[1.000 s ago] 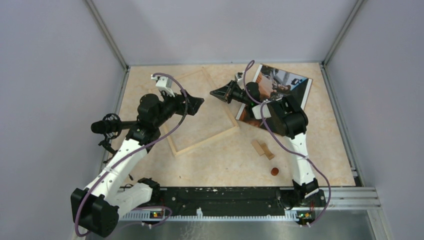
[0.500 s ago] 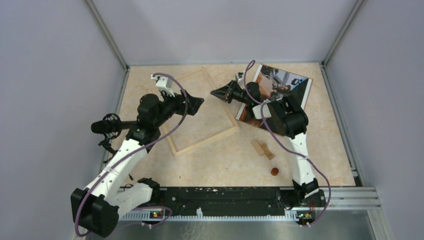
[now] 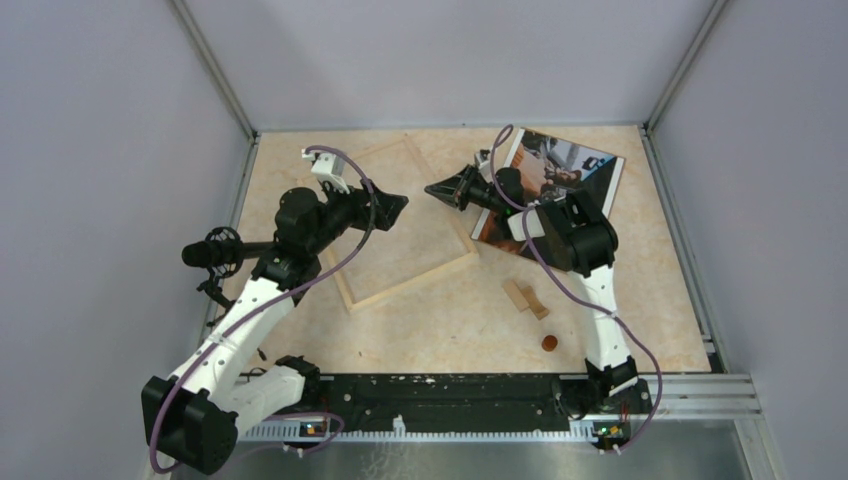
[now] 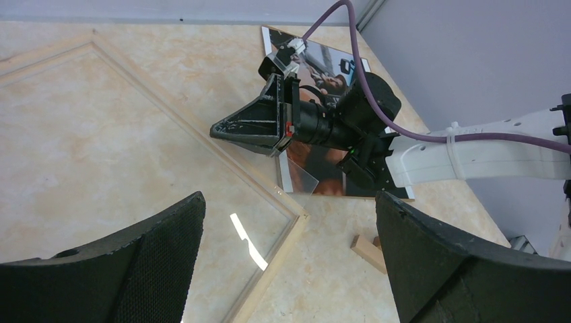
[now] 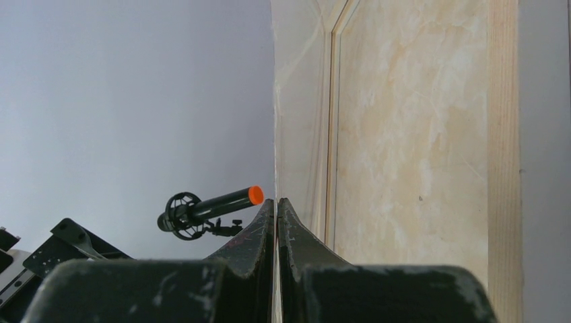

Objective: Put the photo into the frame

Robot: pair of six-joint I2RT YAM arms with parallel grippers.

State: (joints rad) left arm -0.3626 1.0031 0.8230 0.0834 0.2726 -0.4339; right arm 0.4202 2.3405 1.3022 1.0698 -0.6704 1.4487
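The right gripper (image 3: 432, 188), clenched on nothing visible, hung between the frame (image 3: 412, 280) and the photo (image 3: 575, 165) lying far right. The left gripper (image 3: 395, 205) gaped above the frame, likely ready to steady it.

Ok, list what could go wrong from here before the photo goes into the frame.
1. The photo lies flat on the table, outside the frame, and the right gripper is shut. A pinch on such a thin edge may slip.
2. The left gripper, open, hangs over the frame. The arms could collide when the photo comes across.
3. The wooden blocks lie near the photo's near corner and could snag it if it is dragged.
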